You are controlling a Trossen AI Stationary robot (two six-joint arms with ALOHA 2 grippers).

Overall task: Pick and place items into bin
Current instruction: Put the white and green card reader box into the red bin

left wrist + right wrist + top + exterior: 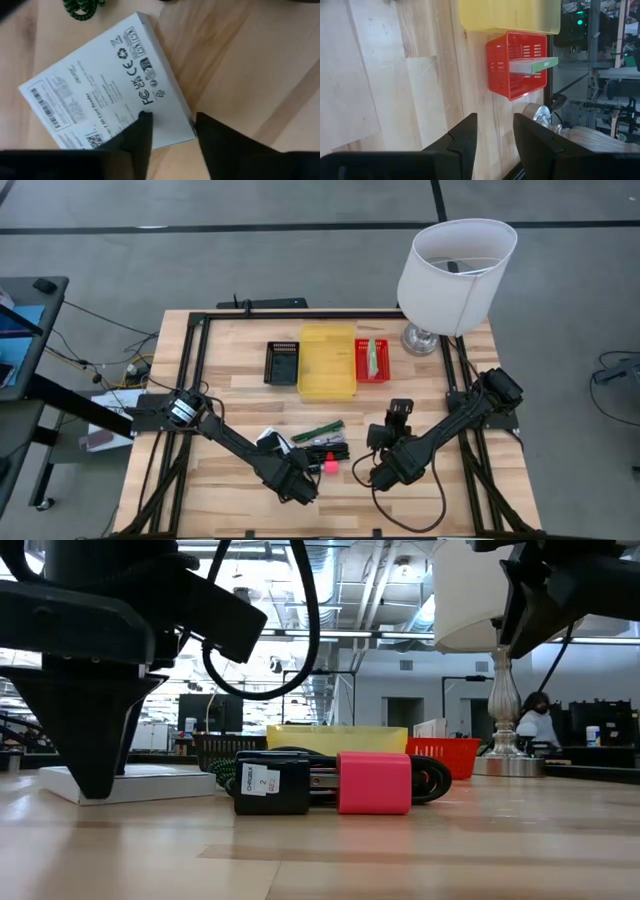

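My left gripper (300,485) (172,117) is open near the table's near edge. Its fingers stand astride one corner of the flat white labelled packet (105,90) (270,441), which lies flat on the wood. The low view shows a dark finger (92,755) pointing down at the packet (150,783). Beside it lie a bundle of green cord (320,430), a bundle of black cable (270,788) and the pink-red block (373,783) (328,467). My right gripper (399,412) (495,120) is open over bare wood and faces the red basket (517,65). My left gripper has one finger (142,127) over the white packet's printed face near a corner (165,107) and the other finger (210,132) past that edge over the wood. It comes from above, pointing down. Whether either finger touches the packet I cannot tell.
The yellow tray (327,362) sits mid-table toward the far edge. A black basket (282,363) is on its left. On its right is the red basket (372,360), holding a green-and-white packet. A white-shaded lamp (455,265) stands at the far right corner. Bare wood lies along the near edge.
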